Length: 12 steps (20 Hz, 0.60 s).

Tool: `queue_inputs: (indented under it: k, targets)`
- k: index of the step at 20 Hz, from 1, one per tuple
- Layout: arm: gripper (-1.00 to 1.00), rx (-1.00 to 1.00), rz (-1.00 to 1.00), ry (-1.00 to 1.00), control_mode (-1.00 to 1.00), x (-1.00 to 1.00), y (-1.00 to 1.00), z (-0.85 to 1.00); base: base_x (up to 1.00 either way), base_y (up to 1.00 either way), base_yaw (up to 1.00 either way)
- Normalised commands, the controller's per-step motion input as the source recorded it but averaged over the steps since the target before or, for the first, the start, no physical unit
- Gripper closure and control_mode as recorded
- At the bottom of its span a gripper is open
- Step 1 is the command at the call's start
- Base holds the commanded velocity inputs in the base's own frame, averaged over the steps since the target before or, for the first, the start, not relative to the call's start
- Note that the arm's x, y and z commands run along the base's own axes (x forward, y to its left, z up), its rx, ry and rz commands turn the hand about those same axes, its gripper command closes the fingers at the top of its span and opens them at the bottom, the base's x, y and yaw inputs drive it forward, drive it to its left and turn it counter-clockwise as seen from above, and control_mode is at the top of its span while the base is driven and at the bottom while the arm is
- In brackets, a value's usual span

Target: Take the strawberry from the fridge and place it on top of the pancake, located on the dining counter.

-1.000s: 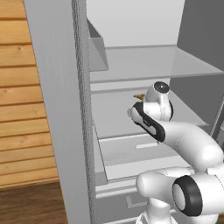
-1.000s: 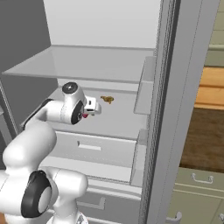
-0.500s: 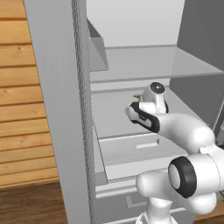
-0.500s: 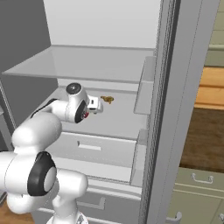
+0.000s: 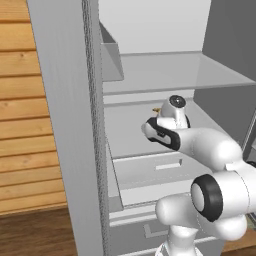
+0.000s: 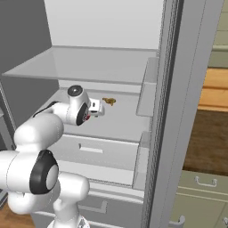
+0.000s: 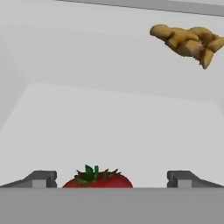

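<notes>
Even, bright rendered light, soft shading, no glare, slightly coarse, blocky edges.

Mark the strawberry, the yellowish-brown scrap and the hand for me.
strawberry (image 7: pixel 97 180): hand view, red top under its green leaves.
yellowish-brown scrap (image 7: pixel 188 43): hand view, middle of the lump.
hand (image 7: pixel 112 178): hand view, midway between its open fingertips.

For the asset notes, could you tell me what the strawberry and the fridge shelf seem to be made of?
Strawberry: soft fruit by its look, glossy red skin with green leaves on top.
Fridge shelf: probably smooth plastic or frosted glass; pale grey, matte, without texture. The look leaves that open.
</notes>
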Motion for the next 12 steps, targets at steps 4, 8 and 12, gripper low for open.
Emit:
queue_inputs:
  k: [4,8,12]
  targets:
    - [-1.0,0.0,0.0,0.0,-1.0,0.0,0.05,-0.15,0.0,0.0,0.0]
    - [-1.0,0.0,0.0,0.0,-1.0,0.0,0.0,-0.1,0.0,0.0,0.0]
    - [1.0,0.0,0.0,0.05,-1.0,0.0,0.06,-0.29,0.0,0.0,0.0]
